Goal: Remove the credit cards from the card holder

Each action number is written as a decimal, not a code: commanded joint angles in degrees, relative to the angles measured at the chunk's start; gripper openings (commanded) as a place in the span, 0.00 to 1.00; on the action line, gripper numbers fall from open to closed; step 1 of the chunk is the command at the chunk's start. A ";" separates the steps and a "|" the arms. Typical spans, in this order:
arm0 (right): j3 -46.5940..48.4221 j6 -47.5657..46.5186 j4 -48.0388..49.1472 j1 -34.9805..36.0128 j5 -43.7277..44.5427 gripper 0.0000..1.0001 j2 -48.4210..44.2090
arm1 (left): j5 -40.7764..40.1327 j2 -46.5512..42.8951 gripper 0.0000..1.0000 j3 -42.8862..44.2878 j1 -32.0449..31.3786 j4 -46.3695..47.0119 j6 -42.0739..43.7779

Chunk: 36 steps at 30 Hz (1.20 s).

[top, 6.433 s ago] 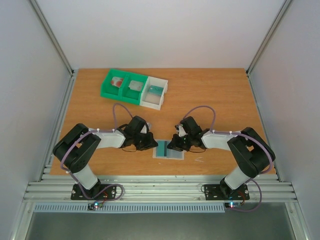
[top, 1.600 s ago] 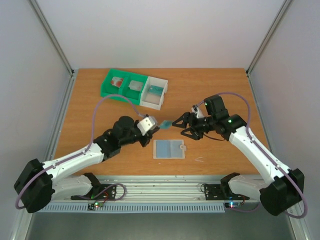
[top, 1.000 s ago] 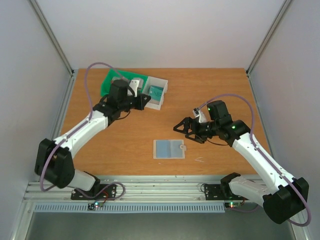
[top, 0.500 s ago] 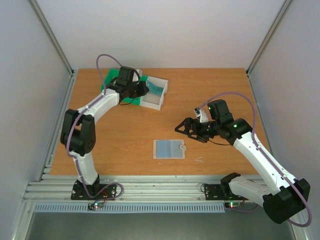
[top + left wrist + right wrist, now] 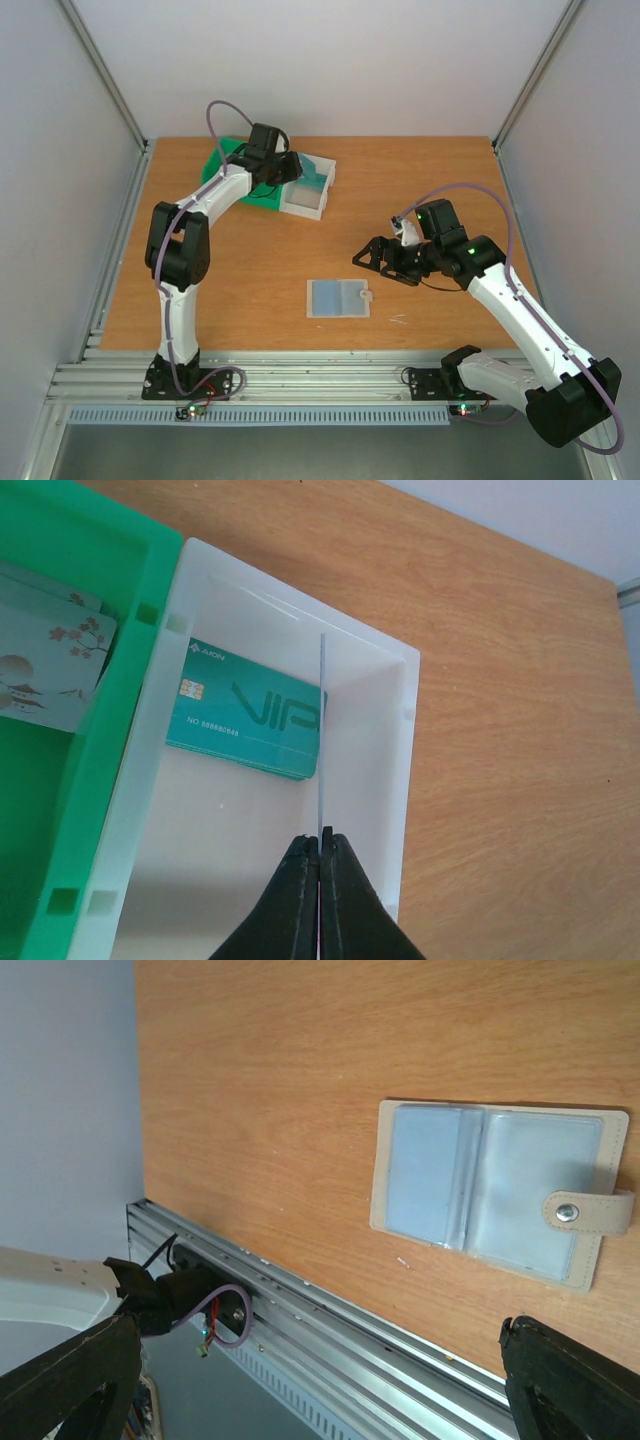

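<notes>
From above: reaches across the bench (image 5: pixel 430 190) with the left fingers (image 5: pixel 293 170), clamped on a credit card (image 5: pixel 322 720) over the white compartment (image 5: pixel 302 207) of the tray (image 5: pixel 213 182). Shows the card holder (image 5: pixel 338 298) flat and unfolded, near and ahead of the right fingers (image 5: pixel 372 258), spread wide, holding nothing.

Left wrist: catches the card edge-on, pinched by its near edge, ahead of the fingertips, above a teal card (image 5: pixel 250 725) lying in the compartment.

Right wrist: frames the holder beyond the right-hand finger's tip, no card plainly visible in its panels.

Probably light, stiff, slick; best taken by an exposed edge, squarely.
</notes>
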 commanded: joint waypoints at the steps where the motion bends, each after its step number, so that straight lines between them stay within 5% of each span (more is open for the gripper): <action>1: 1.39 -1.02 -1.03 -0.21 1.31 0.99 -0.03 | 1.80 2.78 0.01 3.13 0.02 -0.63 -0.50; 36: 4.64 -1.20 -4.46 -0.21 4.10 0.98 3.15 | 0.16 15.93 0.11 15.61 0.02 -3.03 1.65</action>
